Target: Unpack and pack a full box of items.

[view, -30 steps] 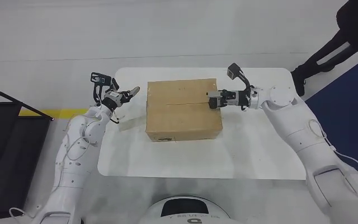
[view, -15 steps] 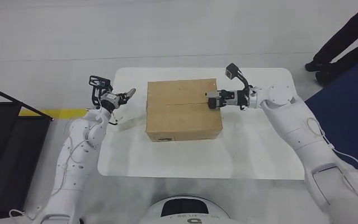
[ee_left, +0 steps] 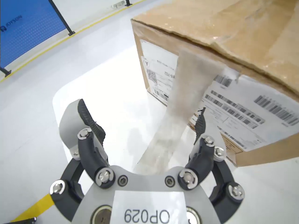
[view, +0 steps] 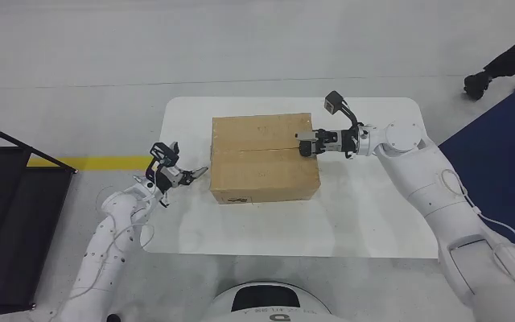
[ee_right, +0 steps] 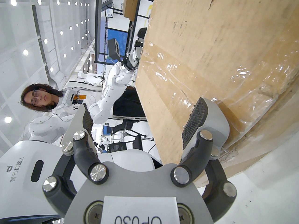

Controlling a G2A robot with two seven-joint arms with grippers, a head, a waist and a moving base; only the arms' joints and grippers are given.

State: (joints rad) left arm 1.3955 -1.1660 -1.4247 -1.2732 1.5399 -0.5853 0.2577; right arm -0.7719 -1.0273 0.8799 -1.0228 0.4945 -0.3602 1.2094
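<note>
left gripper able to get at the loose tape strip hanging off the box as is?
Likely yes. The tape strip hangs off the top edge of the box and runs down into the open left gripper, with nothing in front of it.

Bright even overhead light, soft shadows, glare on taped box, wrist views bowed outward

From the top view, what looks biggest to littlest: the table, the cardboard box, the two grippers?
1. the table
2. the cardboard box
3. the left gripper and right gripper, smallest; they look about alike, so no ranking.
</note>
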